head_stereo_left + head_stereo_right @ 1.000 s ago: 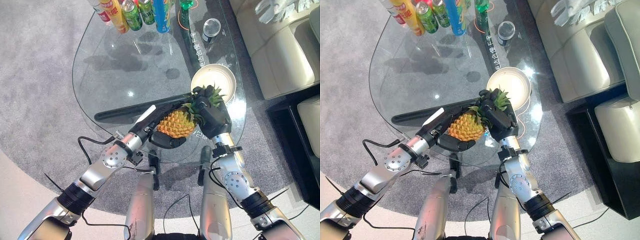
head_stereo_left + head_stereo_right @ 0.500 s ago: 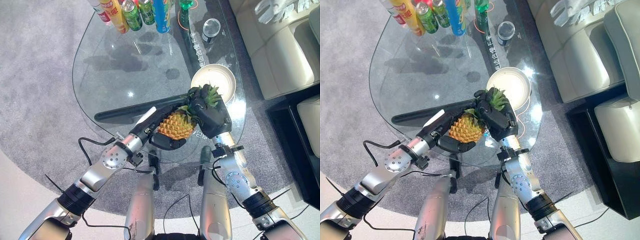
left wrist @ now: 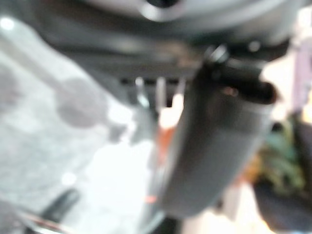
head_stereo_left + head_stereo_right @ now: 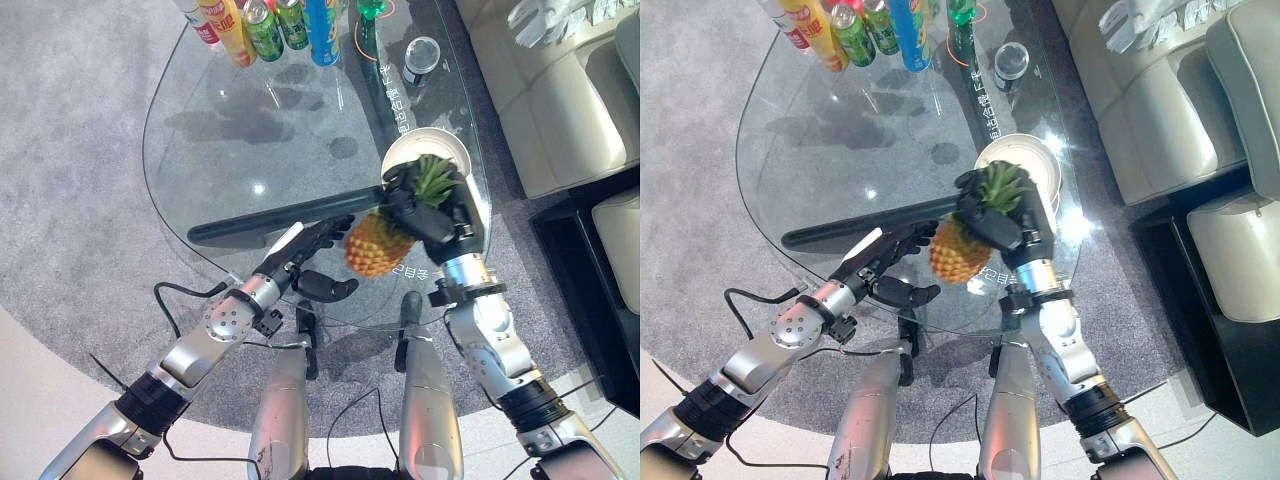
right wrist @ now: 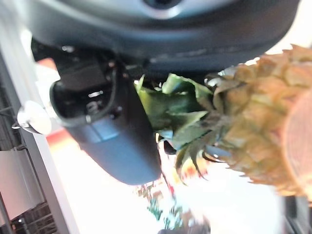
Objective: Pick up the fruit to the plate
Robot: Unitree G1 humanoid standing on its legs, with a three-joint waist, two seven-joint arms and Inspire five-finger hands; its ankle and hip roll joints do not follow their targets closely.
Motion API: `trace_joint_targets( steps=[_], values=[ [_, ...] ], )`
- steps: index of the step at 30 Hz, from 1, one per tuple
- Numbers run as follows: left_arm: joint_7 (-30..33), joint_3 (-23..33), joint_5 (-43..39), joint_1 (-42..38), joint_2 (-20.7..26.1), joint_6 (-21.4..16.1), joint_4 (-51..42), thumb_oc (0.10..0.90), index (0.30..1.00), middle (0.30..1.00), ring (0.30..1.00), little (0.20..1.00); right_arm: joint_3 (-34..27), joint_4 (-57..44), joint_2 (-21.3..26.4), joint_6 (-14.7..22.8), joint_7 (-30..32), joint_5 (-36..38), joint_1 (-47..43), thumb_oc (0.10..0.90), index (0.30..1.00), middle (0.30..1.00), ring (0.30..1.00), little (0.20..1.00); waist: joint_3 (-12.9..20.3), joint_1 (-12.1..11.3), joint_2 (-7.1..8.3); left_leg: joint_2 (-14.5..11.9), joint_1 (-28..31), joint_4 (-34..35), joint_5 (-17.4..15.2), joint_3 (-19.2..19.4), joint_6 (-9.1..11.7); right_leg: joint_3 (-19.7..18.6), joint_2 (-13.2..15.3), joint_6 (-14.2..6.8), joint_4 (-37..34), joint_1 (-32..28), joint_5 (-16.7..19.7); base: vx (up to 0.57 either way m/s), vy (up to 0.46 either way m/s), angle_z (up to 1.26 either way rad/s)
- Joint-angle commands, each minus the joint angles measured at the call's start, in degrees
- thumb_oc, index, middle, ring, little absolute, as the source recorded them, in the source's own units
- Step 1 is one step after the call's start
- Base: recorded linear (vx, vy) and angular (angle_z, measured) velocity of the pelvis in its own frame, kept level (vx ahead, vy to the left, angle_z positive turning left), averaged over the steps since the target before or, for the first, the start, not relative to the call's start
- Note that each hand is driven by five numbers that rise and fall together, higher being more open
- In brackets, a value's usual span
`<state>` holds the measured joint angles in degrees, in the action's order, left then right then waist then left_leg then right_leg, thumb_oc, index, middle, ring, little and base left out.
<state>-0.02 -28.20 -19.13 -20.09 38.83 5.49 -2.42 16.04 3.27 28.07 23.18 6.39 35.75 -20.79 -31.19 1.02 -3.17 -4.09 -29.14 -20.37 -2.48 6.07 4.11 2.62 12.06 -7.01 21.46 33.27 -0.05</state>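
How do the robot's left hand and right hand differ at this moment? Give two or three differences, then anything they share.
The right hand is curled round the pineapple at its leafy crown; the left hand holds nothing, fingers straight. The right hand hangs beside the plate; the left hand sits further from it, apart from the fruit. Both are dark and over the glass table.

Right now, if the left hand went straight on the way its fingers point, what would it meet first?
Probably the pineapple, hanging by its crown from the right hand. The left hand lies open with its fingers aimed at the fruit, a small gap between them. Height is unclear, so it might pass under instead.
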Motion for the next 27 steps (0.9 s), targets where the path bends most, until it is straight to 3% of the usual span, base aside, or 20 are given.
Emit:
trace_joint_targets(
  steps=[1, 6, 17, 24, 27],
  values=[
    [1.3, 2.4, 0.8, -0.2, 0.9, -3.4, -6.8, 0.8, 0.9, 0.9, 0.9, 0.9, -2.7, -10.8, 0.6, 9.3, 2.6, -5.9, -5.7, 0.1, 0.3, 0.3, 0.3, 0.2, 1.4, 2.0, 0.37, 7.4, -0.5, -1.9, -2.9, 5.4, -4.8, 6.9, -8.1, 3.6, -3.3, -4.1, -2.1, 0.0, 0.0, 0.0],
    [2.2, 2.0, 0.4, -0.3, 0.7, -2.7, -6.4, 0.8, 0.9, 0.9, 0.9, 0.9, -3.9, -10.2, 2.7, 8.6, 11.2, -14.5, -7.3, 0.1, 0.3, 0.3, 0.3, 0.2, 1.4, 1.9, 0.24, 7.3, -1.1, -2.0, -3.0, 5.4, -4.8, 7.0, -8.0, 3.5, -3.2, -3.5, -2.1, 0.0, 0.0, 0.0],
    [4.1, -0.4, -0.5, -1.4, -0.8, -2.0, -4.0, 0.8, 0.9, 0.9, 0.9, 0.9, -4.6, -7.8, 4.6, 8.9, 18.9, -18.9, -12.7, 0.1, 0.3, 0.3, 0.3, 0.2, 1.4, 1.3, -0.24, 7.6, -3.3, -2.9, -3.3, 4.9, -4.8, 7.1, -7.9, 3.5, -2.5, -1.5, -2.3, 0.0, 0.0, 0.0],
    [7.1, -4.0, -1.5, -1.6, -2.9, -1.5, -1.0, 0.8, 0.9, 0.9, 0.9, 0.9, -4.2, -3.7, 7.0, 6.5, 27.4, -24.1, -22.1, 0.1, 0.3, 0.3, 0.3, 0.2, 1.4, 0.3, -1.6, 7.8, -5.8, -4.2, -3.8, 4.7, -4.6, 7.2, -7.8, 3.7, -1.3, 1.0, -2.6, 0.01, 0.01, 0.0],
    [7.7, -4.4, -1.7, -1.4, -3.2, -1.5, -0.6, 0.8, 0.9, 0.9, 0.9, 0.9, -4.3, -3.3, 7.2, 6.3, 28.0, -23.9, -22.8, 0.1, 0.3, 0.3, 0.3, 0.2, 1.4, 0.2, -1.77, 7.9, -6.1, -4.2, -3.9, 4.7, -4.6, 7.2, -7.8, 3.8, -1.2, 1.2, -2.7, 0.0, 0.011, 0.0]
  ],
)
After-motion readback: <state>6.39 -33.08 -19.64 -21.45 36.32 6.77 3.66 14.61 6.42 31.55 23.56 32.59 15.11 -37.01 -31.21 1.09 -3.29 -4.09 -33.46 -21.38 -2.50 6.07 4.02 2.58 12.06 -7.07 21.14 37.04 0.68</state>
